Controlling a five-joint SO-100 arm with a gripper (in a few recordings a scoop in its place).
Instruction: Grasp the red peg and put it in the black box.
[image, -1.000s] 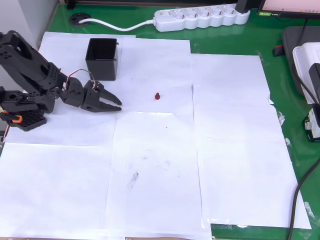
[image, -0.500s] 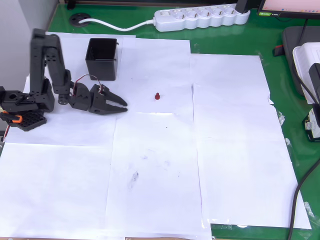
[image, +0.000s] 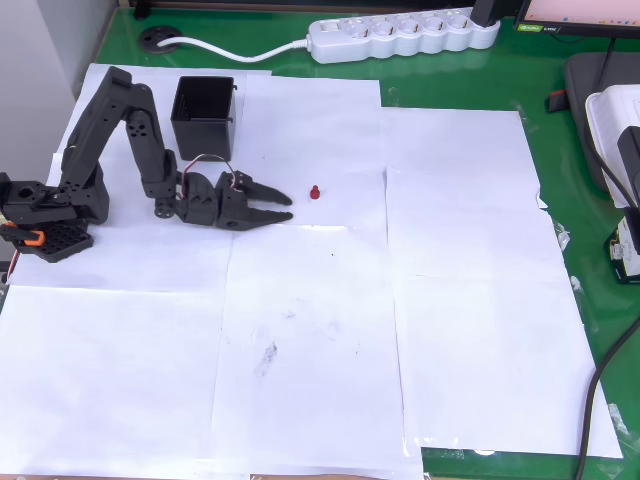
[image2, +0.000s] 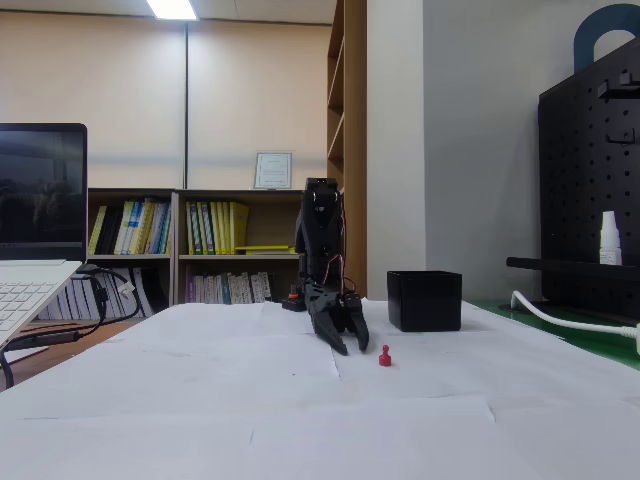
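The red peg (image: 314, 192) (image2: 385, 356) stands upright on the white paper, small and dark red. Just left of it in the overhead view, my black gripper (image: 286, 207) (image2: 350, 348) points at the peg with its fingers spread open and nothing between them; a short gap separates the fingertips from the peg. The black box (image: 205, 117) (image2: 424, 300) sits open-topped behind the arm, up and left of the gripper in the overhead view, apart from both.
White paper sheets (image: 330, 330) cover a green mat. A white power strip (image: 405, 35) lies along the far edge with its cable. A laptop (image2: 35, 250) stands at the left of the fixed view. Cables and devices crowd the overhead view's right edge (image: 615, 150).
The arm has stretched out to the right across the paper, carrying the open gripper from near its base to just short of the red peg. Peg and box have not moved.
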